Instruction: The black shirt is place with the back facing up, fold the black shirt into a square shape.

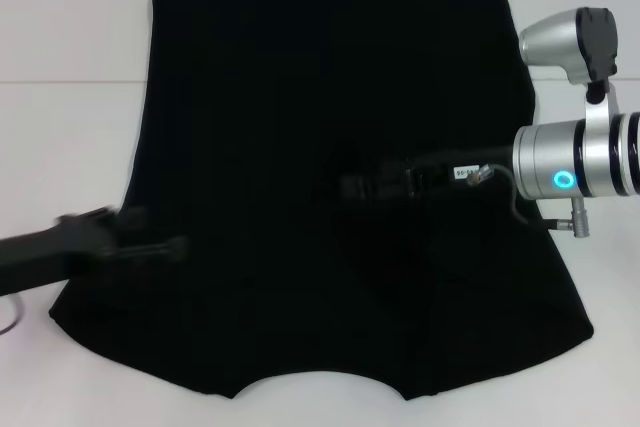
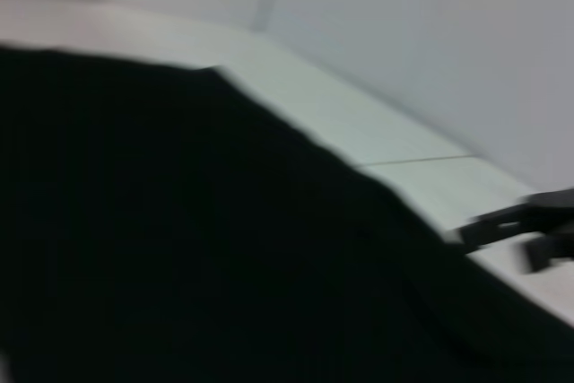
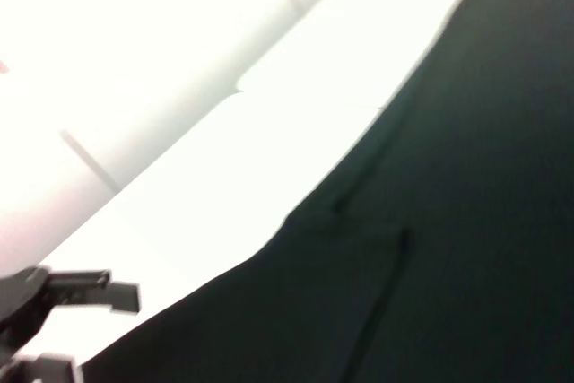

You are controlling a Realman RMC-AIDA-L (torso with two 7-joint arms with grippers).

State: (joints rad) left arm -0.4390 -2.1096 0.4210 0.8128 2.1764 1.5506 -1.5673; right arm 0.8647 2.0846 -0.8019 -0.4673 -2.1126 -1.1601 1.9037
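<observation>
The black shirt [image 1: 320,97] lies flat on the white table [image 1: 60,127], plain side up, its sides folded in and its curved edge nearest me. It also shows in the left wrist view [image 2: 179,239] and the right wrist view [image 3: 448,221]. My left gripper [image 1: 175,245] is raised over the shirt's left edge, blurred; the right wrist view shows it [image 3: 103,334] with fingers apart and empty. My right gripper [image 1: 345,187] reaches in from the right over the shirt's middle, dark against the cloth. The left wrist view shows it [image 2: 495,247] far off, fingers apart.
Bare white table surrounds the shirt on the left and right. A seam line [image 1: 70,80] runs across the table at the back. A pale wall [image 2: 404,33] rises behind the table.
</observation>
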